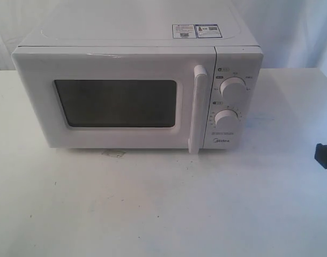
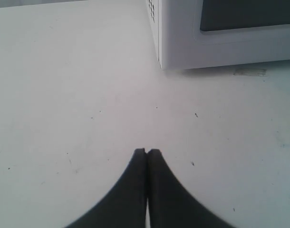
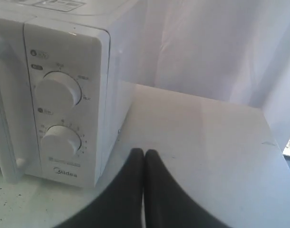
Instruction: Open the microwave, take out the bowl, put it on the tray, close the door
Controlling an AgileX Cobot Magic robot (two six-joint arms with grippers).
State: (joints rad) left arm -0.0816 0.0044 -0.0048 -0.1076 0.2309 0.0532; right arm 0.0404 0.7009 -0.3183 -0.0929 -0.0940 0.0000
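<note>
The white microwave [image 1: 136, 80] stands at the back of the table with its door [image 1: 115, 101] shut; the bar handle [image 1: 197, 110] and two knobs [image 1: 232, 88] face me. The bowl is hidden; no tray is in view. In the left wrist view my left gripper [image 2: 147, 152] is shut and empty over the bare table, short of the microwave's corner [image 2: 160, 61]. My right gripper [image 3: 144, 152] is shut and empty too, beside the microwave's knob panel [image 3: 64, 95]. A dark piece at the exterior view's right edge [image 1: 325, 155] looks like part of the right arm.
White table surface [image 1: 163, 203] spreads in front of the microwave. A white cloth backdrop [image 3: 207, 42] hangs behind. A scuff mark [image 1: 114, 153] lies under the microwave's front edge. The table's edge [image 3: 278, 137] shows in the right wrist view.
</note>
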